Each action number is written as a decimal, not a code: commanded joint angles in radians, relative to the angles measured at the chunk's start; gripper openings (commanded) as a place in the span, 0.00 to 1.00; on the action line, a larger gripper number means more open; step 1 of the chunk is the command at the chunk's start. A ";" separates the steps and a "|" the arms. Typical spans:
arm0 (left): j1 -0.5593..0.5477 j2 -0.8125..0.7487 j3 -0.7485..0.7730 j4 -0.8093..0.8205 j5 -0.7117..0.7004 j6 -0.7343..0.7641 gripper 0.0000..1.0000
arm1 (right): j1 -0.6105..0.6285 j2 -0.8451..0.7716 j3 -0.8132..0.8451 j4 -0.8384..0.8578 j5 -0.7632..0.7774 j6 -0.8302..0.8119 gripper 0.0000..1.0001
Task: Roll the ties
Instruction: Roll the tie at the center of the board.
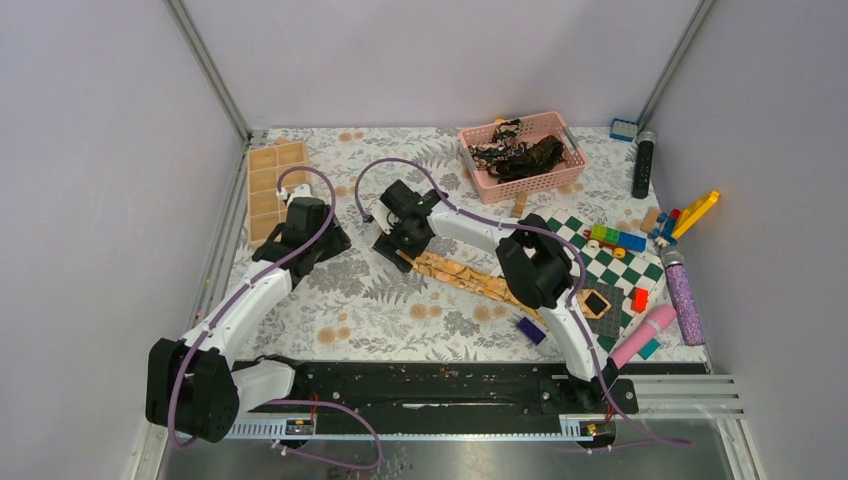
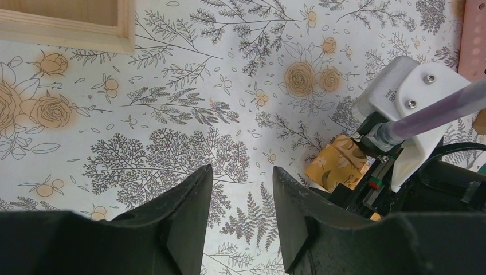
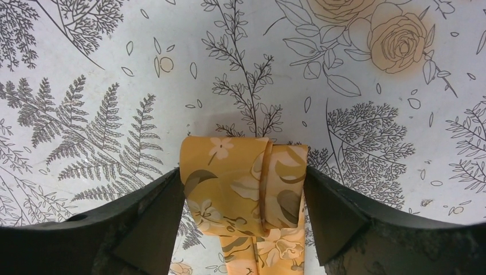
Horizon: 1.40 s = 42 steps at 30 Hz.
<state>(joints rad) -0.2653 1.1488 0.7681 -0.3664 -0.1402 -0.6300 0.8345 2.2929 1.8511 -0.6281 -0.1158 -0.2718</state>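
Top external view: the floral table cover is seen with the pink basket toward its far right corner. In the basket the dark ties are heaped loosely, and none is rolled as far as can be told. The golden-tan tie is laid nearly flat on the cover, running diagonally from the table's middle toward the checkered board. Only the end at the middle is turned over into a short roll. The task is therefore judged to be at an early stage: 1 tie is barely begun, most of its length is left to wind, and the dark ties are not yet taken from the basket. In the right wrist view the roll is bracketed by the right gripper, whose jaws are set wide and are met on both sides by the roll's edges. How firmly it is pinched cannot be told. The left gripper is held partly open above bare cover near the roll, with nothing between its fingers.
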 commanded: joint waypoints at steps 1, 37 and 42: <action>0.009 -0.016 -0.010 0.026 0.024 -0.010 0.44 | 0.018 0.010 0.043 -0.025 0.018 0.003 0.79; 0.019 0.001 -0.016 0.039 0.043 -0.014 0.44 | 0.053 -0.028 0.013 -0.007 -0.024 0.046 0.64; 0.020 0.000 -0.018 0.041 0.046 -0.016 0.44 | 0.054 -0.070 -0.022 0.030 -0.018 0.053 0.86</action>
<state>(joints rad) -0.2531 1.1492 0.7563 -0.3649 -0.1112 -0.6376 0.8764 2.2921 1.8488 -0.6312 -0.1226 -0.2245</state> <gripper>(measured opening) 0.442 0.800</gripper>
